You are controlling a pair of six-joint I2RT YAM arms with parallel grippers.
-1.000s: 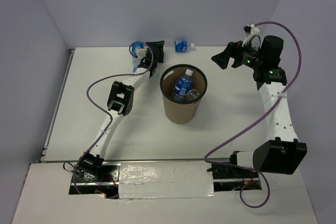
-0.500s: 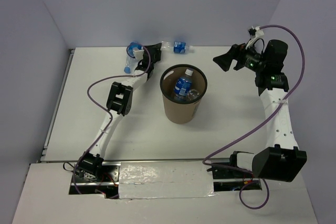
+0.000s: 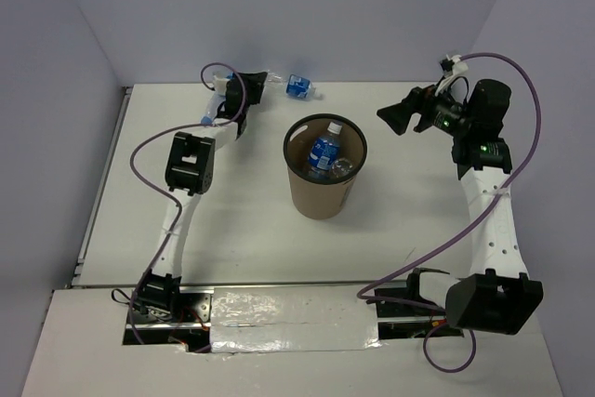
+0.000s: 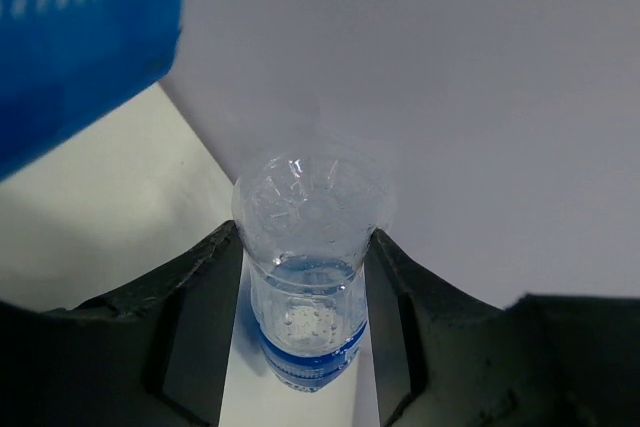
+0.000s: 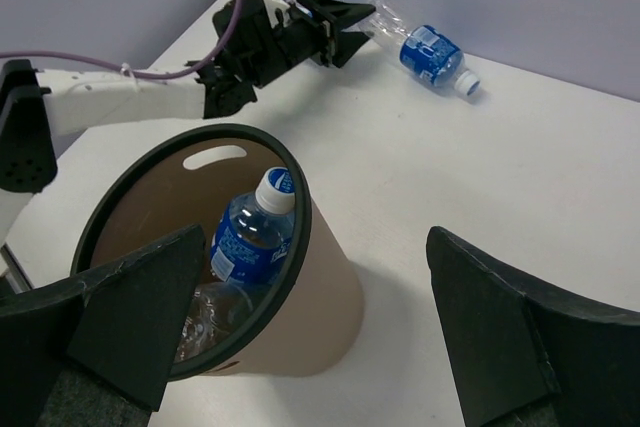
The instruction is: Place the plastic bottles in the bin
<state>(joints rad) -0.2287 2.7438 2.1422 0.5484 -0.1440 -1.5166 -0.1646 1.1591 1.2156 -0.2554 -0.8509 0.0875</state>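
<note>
Left gripper (image 5: 356, 27) swung left | clamping clear plastic bottle (image 5: 428, 51) | dimpled round base

**Room and work surface.** A white table (image 3: 242, 248) fills the middle of the top view, its surface matte and evenly lit. Three plain walls of pale lavender-grey enclose it: the back wall (image 3: 307, 6), the left wall (image 3: 46, 137) and the right wall (image 3: 558, 72). They meet in two vertical corners behind the table's far edge. A narrow metal rail (image 3: 100, 183) runs along the table's left side. At the near edge lies a white board (image 3: 279, 374), with a strip of silvery tape (image 3: 293, 323) across it. The light is diffuse, and the shadows on the table are soft.
</note>
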